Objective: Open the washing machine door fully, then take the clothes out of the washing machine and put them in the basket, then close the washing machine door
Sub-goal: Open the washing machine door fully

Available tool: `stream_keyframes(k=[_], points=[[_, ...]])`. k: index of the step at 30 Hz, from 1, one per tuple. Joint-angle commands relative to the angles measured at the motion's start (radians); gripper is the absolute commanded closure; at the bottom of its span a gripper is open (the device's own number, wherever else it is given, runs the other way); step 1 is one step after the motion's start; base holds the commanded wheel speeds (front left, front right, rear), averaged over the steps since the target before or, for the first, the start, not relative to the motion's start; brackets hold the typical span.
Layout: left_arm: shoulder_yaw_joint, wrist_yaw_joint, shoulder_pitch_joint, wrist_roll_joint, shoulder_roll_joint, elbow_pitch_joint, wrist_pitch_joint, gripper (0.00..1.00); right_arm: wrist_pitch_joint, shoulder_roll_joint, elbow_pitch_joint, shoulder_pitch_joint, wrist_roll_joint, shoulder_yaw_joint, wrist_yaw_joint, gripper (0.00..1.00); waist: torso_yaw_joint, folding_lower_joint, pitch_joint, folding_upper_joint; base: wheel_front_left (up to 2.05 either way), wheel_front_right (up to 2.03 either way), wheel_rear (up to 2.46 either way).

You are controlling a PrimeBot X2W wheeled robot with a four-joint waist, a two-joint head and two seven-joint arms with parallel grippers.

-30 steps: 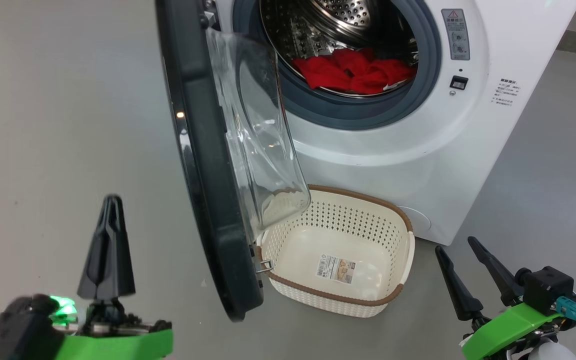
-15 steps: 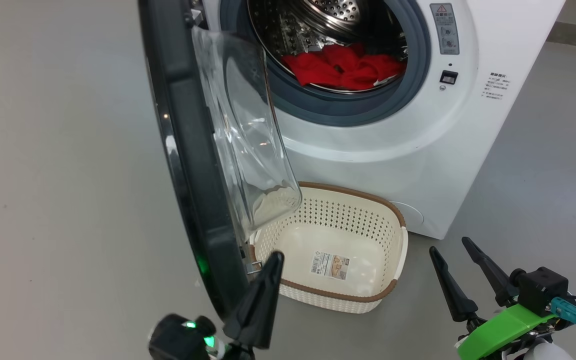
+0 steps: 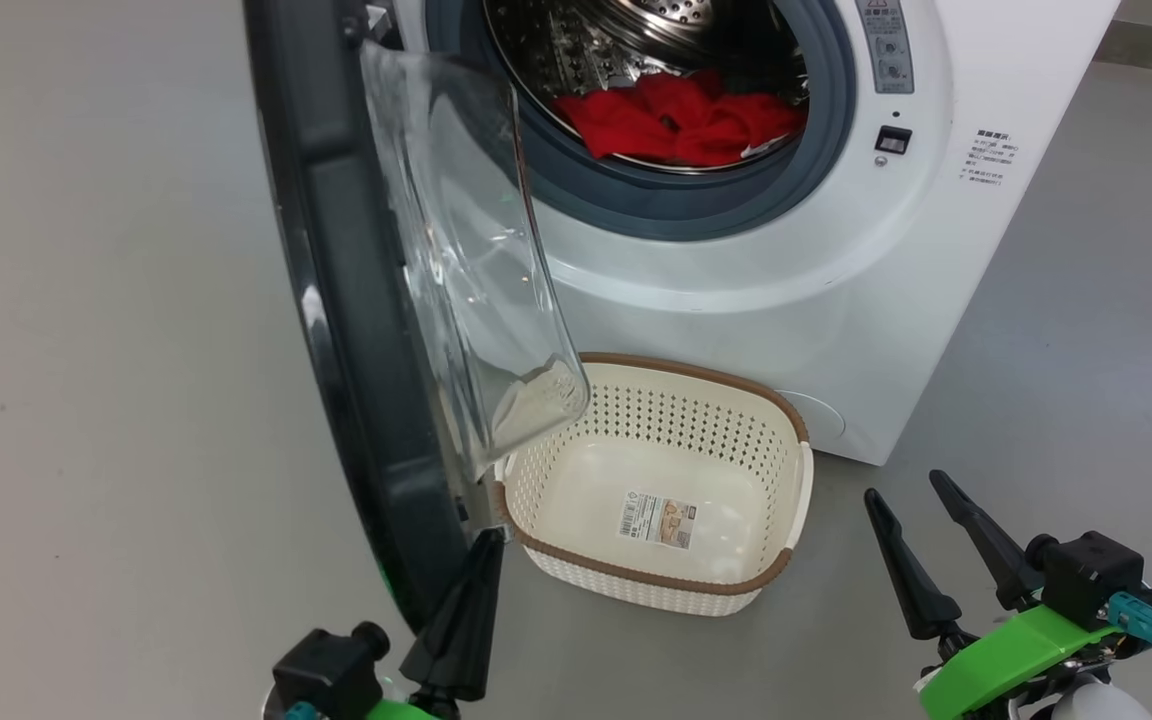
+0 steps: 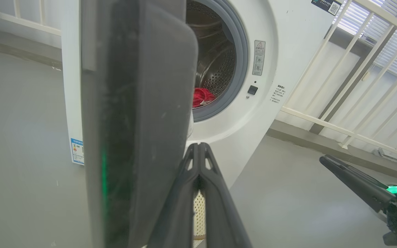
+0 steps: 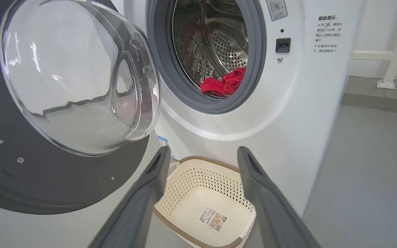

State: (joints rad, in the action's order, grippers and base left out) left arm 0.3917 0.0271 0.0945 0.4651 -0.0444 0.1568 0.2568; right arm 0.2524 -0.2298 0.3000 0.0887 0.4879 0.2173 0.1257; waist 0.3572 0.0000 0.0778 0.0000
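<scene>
While the washing machine door [image 3: 356, 300] stands only partway open, the pinched-shut left claw [image 3: 487, 548] at its lower edge may slip off.
Head view: that claw's tip sits between the door's bottom edge and the near corner of the basket [image 3: 698, 371], contact unclear; an outward shove could skid along the glossy ring or drag the basket. Red clothes [image 3: 676, 118] lie in the drum of the washing machine [image 3: 786, 300]; the right claw [image 3: 904, 487] hangs spread wide, right of the basket. Left wrist view: closed fingers [image 4: 184, 193] run just beside the door's thick edge. Right wrist view: wide fingers [image 5: 140, 199] frame the basket; the door might swing back onto a reaching arm.
</scene>
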Motion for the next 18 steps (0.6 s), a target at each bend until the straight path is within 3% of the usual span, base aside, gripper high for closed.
stream_keyframes(k=[1, 11, 18], points=[[-0.055, 0.002, 0.043, 0.003, -0.006, -0.010, 0.005, 1.00, 0.009, -0.010, -0.028, 0.016, -0.009, 0.015, 0.005, 0.00, 0.002, 0.0000, 0.000, 0.0000, 0.00, 0.00, 0.00], [-0.153, 0.015, 0.027, -0.008, -0.006, 0.002, 0.005, 1.00, 0.009, -0.005, -0.031, 0.019, -0.009, 0.014, 0.005, 0.00, 0.007, 0.0000, 0.000, 0.0000, 0.00, 0.00, 0.00], [-0.314, 0.024, 0.001, -0.037, -0.006, -0.002, 0.005, 1.00, 0.009, -0.003, -0.030, 0.018, -0.007, 0.014, 0.005, 0.00, 0.008, 0.0000, 0.002, 0.0000, 0.00, 0.00, 0.00]])
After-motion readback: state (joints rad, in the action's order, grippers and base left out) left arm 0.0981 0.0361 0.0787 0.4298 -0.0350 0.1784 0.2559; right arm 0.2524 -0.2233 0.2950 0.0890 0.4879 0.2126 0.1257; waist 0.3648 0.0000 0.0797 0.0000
